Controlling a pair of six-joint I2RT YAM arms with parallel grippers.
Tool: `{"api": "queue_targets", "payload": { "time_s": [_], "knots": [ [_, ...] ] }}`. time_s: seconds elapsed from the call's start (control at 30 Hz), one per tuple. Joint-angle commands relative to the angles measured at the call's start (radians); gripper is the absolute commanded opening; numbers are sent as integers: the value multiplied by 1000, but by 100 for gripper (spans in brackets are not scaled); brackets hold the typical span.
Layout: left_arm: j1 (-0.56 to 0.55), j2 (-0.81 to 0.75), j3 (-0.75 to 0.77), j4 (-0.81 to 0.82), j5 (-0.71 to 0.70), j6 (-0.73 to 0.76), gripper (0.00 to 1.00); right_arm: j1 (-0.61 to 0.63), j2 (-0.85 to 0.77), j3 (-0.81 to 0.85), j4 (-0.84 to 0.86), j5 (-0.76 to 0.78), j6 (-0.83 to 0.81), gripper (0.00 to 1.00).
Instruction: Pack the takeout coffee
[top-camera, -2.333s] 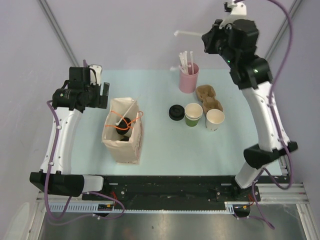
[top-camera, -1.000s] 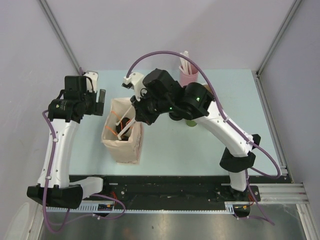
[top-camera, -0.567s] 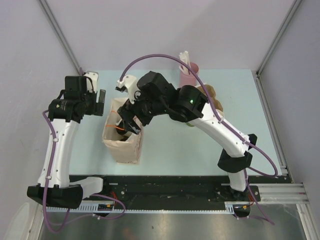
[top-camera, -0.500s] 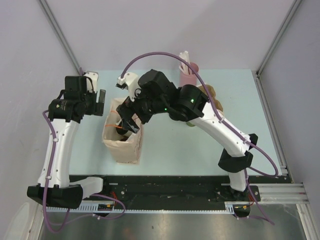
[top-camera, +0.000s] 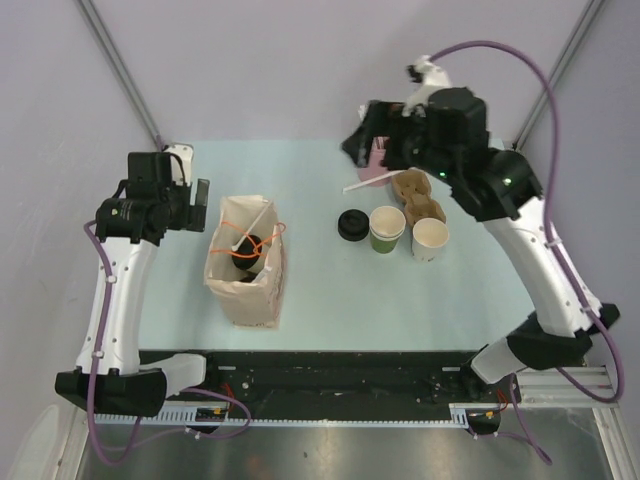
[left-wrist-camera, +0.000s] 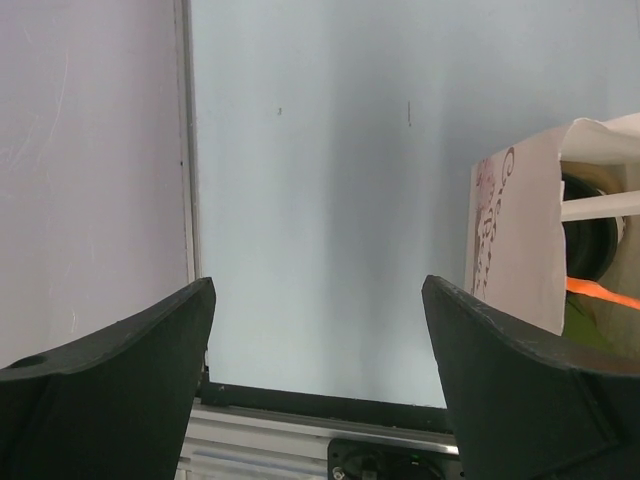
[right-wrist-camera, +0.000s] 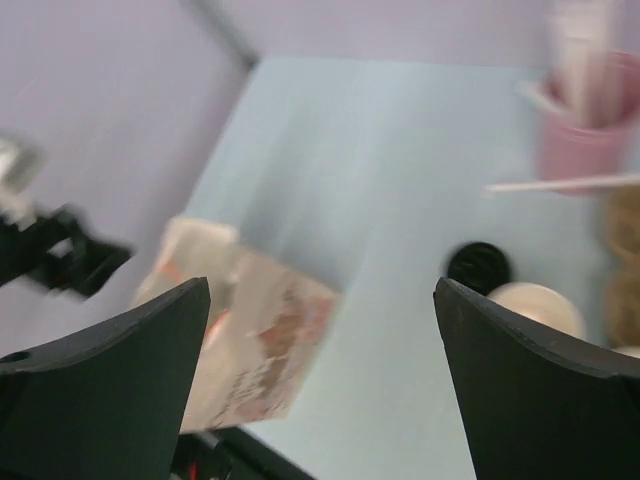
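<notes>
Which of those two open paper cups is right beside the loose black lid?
The green cup: the lid lies right against its side. The white cup stands on the green cup's other side, farther from the lid.

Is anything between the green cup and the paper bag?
Only a loose black lid, flat on the table right beside the green cup, on the side facing the bag. Nothing else visible.

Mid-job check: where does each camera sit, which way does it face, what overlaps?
Top external: above, behind the arms, looking down on the table; both show.
Left wrist: beside the paper bag, looking down at bare table; open left fingers frame it.
Right wrist: high over the table's right part, looking toward the far left over bag and black lid; open right fingers show.
All share the bag.
</notes>
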Motion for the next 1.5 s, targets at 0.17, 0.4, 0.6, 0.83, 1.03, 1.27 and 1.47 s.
{"api": "queue_targets", "payload": {
  "time_s": [0.17, 0.4, 0.6, 0.83, 1.03, 1.27, 1.47],
  "knots": [
    [116, -25, -80, 55, 193, -103, 99, -372, -382, -626, 64, 292, -24, 100],
    [128, -134, -345, 346, 249, -122, 100, -674, -651, -1063, 256, 285, -75, 100],
    [127, -238, -551, 607, 300, -143, 100, -685, -634, -1183, 341, 258, -110, 100],
    [128, -273, -657, 739, 277, -116, 100, -690, -608, -1244, 390, 380, -20, 100],
    [128, -312, -719, 791, 374, -114, 100, -691, -594, -1263, 405, 364, 8, 100],
    [127, -304, -709, 799, 377, -125, 100, -690, -663, -1318, 437, 375, 8, 100],
    [127, -301, -711, 804, 375, -128, 100, -691, -694, -1353, 463, 372, 3, 100]
  ]
}}
